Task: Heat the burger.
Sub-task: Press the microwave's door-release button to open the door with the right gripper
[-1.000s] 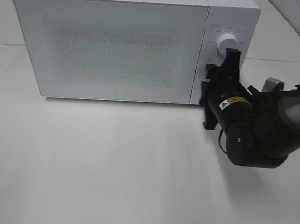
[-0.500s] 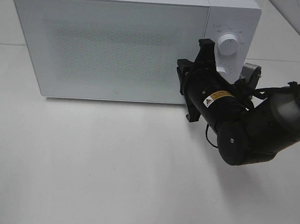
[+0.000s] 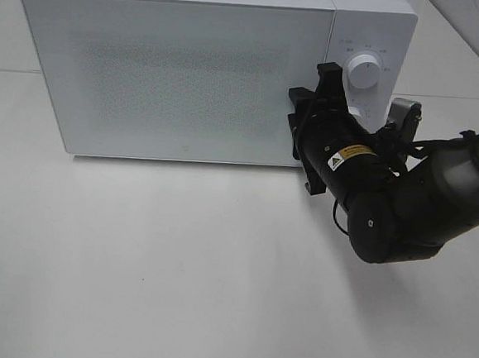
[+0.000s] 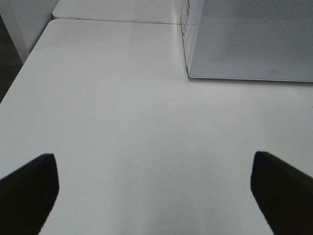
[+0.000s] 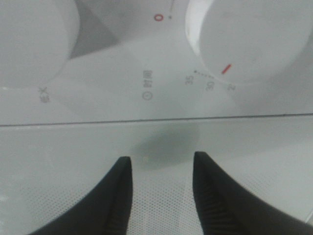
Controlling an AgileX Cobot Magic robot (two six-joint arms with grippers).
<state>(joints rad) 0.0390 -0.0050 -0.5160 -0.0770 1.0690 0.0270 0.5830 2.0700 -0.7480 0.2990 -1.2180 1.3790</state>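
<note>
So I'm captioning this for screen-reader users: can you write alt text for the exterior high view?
The right gripper, on a black arm, points at the front of a closed white microwave, near the door's right edge and below-left of the upper dial. The microwave stands on a white table; no burger shows.

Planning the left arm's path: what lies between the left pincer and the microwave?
Nothing stands there. The left wrist view shows only bare white tabletop between the open left pincer and the microwave.
</note>
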